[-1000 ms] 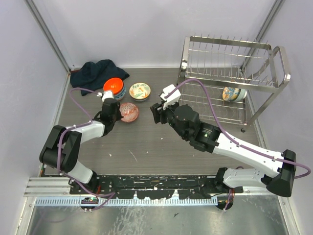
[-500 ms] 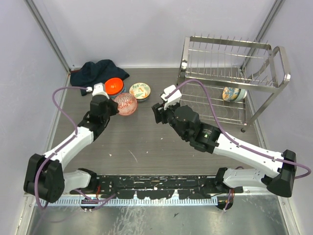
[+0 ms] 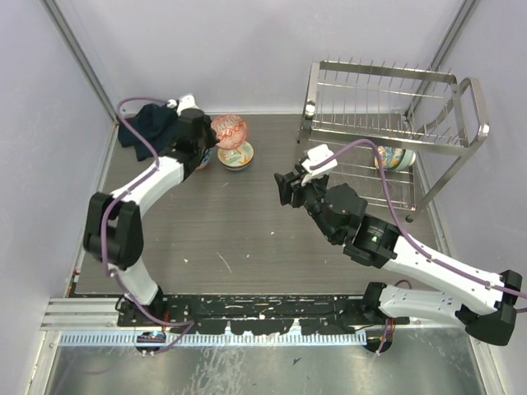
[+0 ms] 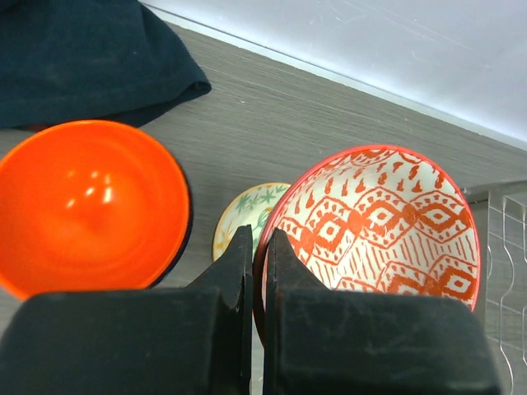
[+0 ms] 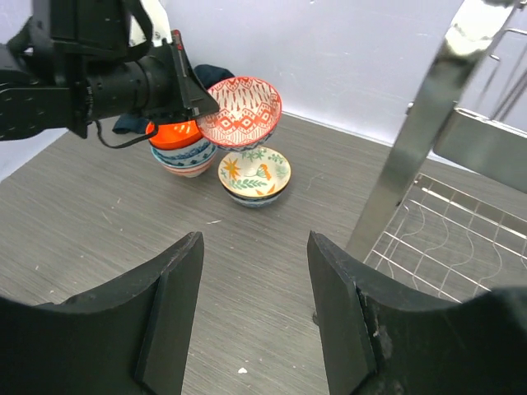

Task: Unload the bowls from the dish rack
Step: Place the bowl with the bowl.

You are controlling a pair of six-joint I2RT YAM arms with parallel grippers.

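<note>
My left gripper (image 4: 257,243) pinches the red-patterned bowl (image 4: 379,222) by its rim just above the floral bowl (image 5: 254,174); orange bowl (image 4: 82,202) and dark cloth (image 4: 82,58) sit left of it, my right gripper (image 5: 255,288) spread empty to its right

- We see the diamond bowl (image 4: 387,222): red on white, diamonds and zigzags.
- The orange bowl (image 4: 82,202) is plain glossy orange.
- Leafy bowl (image 5: 254,174): cream, green leaves, orange bits.
- Cloth (image 4: 82,58) looks dark navy to us.
- Rack (image 5: 416,132): shiny silver.

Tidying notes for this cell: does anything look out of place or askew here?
A dark cloth lies crumpled in the far left corner. One bowl sits tilted on the lower tier of the dish rack.
</note>
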